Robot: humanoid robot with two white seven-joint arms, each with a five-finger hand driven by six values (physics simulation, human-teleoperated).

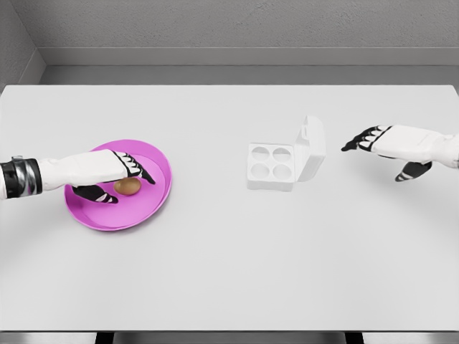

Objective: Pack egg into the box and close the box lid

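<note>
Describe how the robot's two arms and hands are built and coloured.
Both arms are smooth white shells ending in five-finger hands. The left hand has white finger backs with black striping at the joints and black fingertips and undersides; a glossy black-and-silver banded cuff rings its forearm at the picture's edge. The right hand has the same white-and-black colouring. No cables show.

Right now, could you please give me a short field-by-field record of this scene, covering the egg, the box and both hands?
egg: brown egg lying in the pink plate, left part of the table
box: white egg box right of centre, four wells, all empty
lid: lid open, standing up on the box's right side
left hand: left hand over the plate, fingers around the egg, grasp not confirmed
right hand: right hand open, right of the box, apart from it
packing: not yet done
</note>
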